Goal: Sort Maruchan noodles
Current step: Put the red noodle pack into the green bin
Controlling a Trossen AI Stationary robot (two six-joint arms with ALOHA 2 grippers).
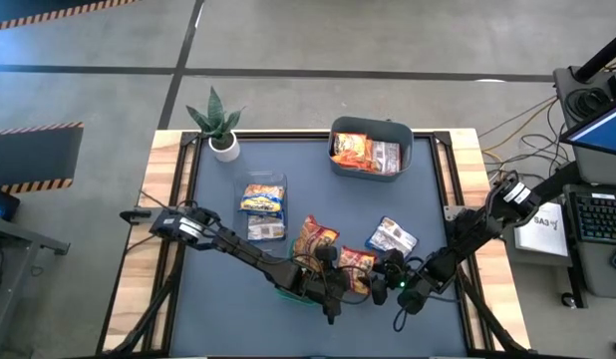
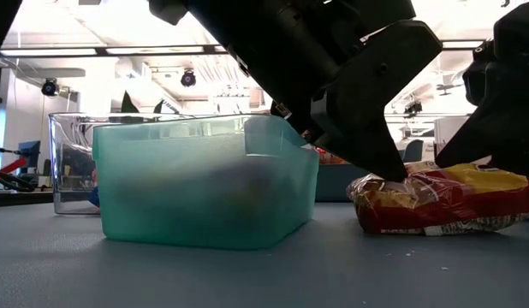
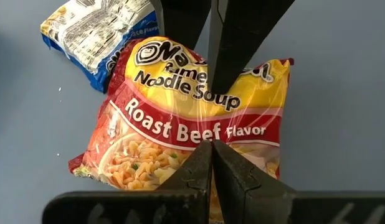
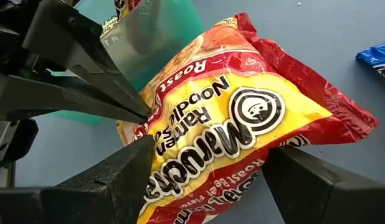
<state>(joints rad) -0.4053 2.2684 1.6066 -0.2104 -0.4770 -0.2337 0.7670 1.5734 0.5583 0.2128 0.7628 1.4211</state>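
Just nearer than the middle of the surface [image 1: 218, 309] I have both arms crowded onto one roast beef packet [image 1: 358, 267]. My right gripper [image 4: 205, 171] straddles it with its fingers wide apart, one on each side, not yet pinching. My left gripper [image 3: 211, 149] sits over the same packet from the other side, fingers pressed together with nothing between them. My worry is a clash: if the right fingers close while the left ones sit this near, they may knock together, or the slick wrapper may squirt out sideways. Just left of the packet the green tub [image 2: 205, 180] blocks that side. A blue packet [image 1: 392, 236] lies just beyond, open surface around it. Farther off are the clear bin [image 1: 262, 207] of packets, then the grey bin [image 1: 370, 150] at the far edge.
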